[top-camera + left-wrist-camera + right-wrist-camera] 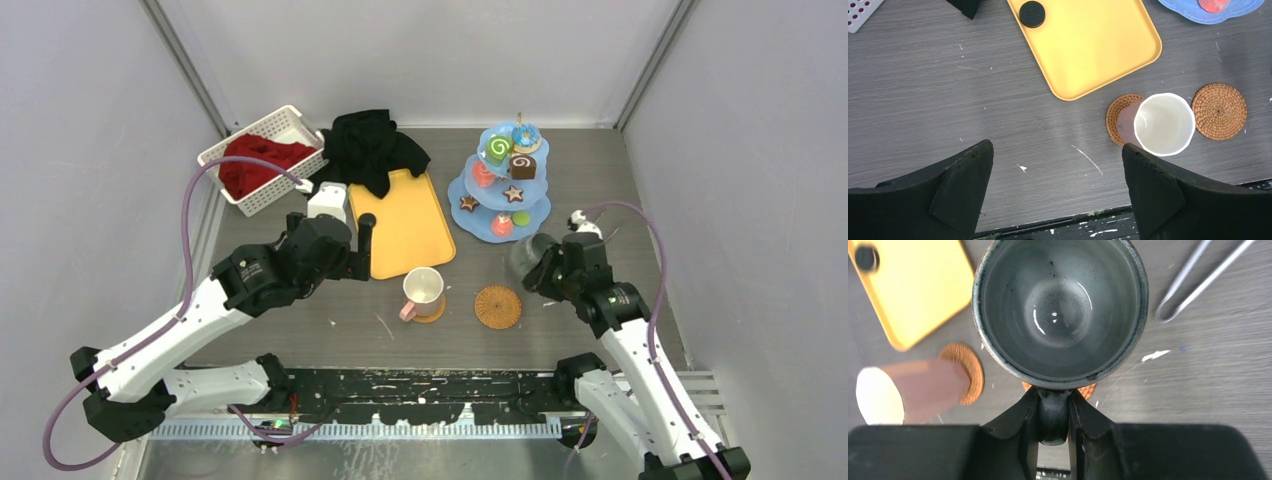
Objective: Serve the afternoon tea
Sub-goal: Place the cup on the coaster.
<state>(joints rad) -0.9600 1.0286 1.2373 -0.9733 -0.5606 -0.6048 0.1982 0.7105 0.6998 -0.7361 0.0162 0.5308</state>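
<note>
Right claw [1053,426] is clamped on the handle of the grey metal mug [1060,310], which is mouth up with nothing inside. A sliver of the round woven coaster [498,307] peeks out under the mug's near rim. The mug is held up clear of the counter.

Left claw [1058,165] hangs wide open over bare grey wood-grain counter [600,170], holding nothing, with free room beneath it to the near edge.

Just beside it, the cream mug with the pink handle [1164,124] stands empty on a second woven coaster [1118,117], just off the near corner of the flat orange-yellow tray [1088,45].

The pale-blue three-tier scalloped stand [540,205] sits close behind the right claw. It carries a green swirl roll [498,150], a blue donut [527,135], a brown cube [523,166] and star cookies [513,193].

Open counter runs from the stand to the right wall, where metal tongs [1198,280] lie.

At the far left, a white basket [255,135] holds red cloth [262,160]. A black cloth [370,150] overlaps the tray's far end.
</note>
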